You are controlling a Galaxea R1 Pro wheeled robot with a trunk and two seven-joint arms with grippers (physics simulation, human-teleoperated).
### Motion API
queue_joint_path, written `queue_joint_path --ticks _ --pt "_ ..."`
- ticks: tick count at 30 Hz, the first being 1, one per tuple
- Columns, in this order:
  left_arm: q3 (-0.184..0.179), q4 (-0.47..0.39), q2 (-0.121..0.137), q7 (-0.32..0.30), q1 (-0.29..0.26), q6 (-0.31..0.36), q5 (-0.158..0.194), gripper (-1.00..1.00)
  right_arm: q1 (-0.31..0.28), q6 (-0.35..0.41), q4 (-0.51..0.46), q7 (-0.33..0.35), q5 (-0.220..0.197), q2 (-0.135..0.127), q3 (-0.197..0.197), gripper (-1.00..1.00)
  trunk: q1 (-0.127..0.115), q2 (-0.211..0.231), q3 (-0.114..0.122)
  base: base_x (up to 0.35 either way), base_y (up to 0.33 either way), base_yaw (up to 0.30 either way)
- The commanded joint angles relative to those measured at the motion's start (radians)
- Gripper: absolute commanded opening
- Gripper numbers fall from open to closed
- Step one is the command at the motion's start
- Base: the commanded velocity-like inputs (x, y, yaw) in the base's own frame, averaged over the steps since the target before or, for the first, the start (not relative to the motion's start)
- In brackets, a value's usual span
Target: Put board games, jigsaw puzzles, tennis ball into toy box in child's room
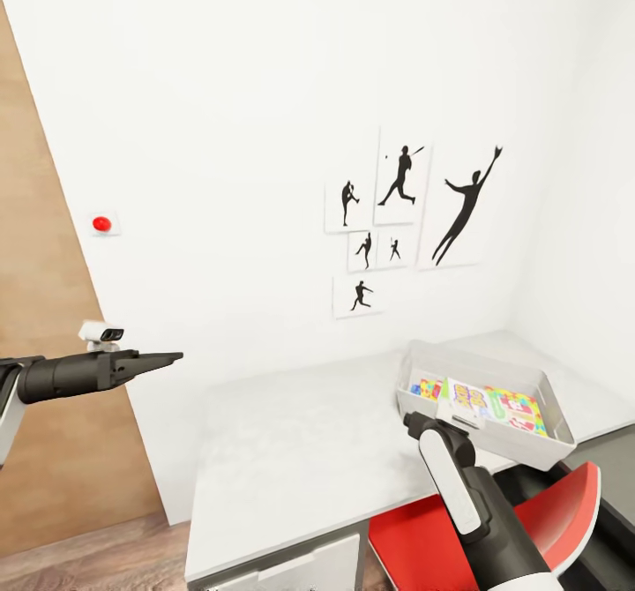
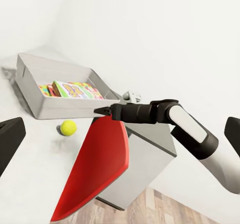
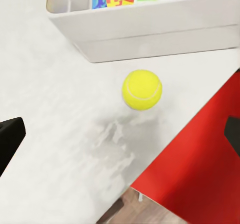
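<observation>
- I see the tennis ball (image 3: 142, 89) on the tabletop (image 1: 300, 450), just beside the toy box (image 1: 520, 445), lower right.
- Toy box's long axis runs lower right; printed boxes (image 1: 494, 404) lie flat inside.
- Right fingers (image 3: 10, 141) spread wide, empty; left fingers (image 1: 154, 362) I can't tell.

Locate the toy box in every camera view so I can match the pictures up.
Head view: toy box at lower right, on the table near the room's corner, holding colourful toys.
Left wrist view: toy box on the table, just beyond the tennis ball.
Right wrist view: toy box side wall, just beyond the tennis ball.
Shared landmark: the red chair at the table's edge.
</observation>
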Motion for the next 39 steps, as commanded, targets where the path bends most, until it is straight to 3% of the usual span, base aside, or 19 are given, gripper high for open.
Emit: queue_joint_path --ticks 1,12,20,39 --pt "-0.001 0.000 0.000 -0.004 0.000 0.011 0.000 1.00 -0.001 0.003 -0.001 -0.008 -0.007 0.000 0.001 1.00 0.000 -0.001 -0.002 0.000 0.000 0.000" --pt "-0.007 -0.007 -0.006 -0.004 0.000 0.013 0.004 1.00 0.000 0.003 0.000 -0.008 -0.008 -0.002 0.001 1.00 0.000 -0.001 -0.020 0.000 0.000 0.000" --pt "-0.042 -0.025 -0.035 -0.004 0.000 0.019 0.005 1.00 0.000 0.003 0.000 -0.008 -0.007 -0.003 0.001 1.00 0.000 -0.001 -0.033 0.000 0.000 0.000" --pt "-0.040 -0.023 -0.036 -0.004 0.000 0.015 0.007 1.00 -0.003 0.000 0.000 -0.008 -0.006 -0.005 -0.020 1.00 0.000 -0.001 -0.063 0.000 0.000 0.000"
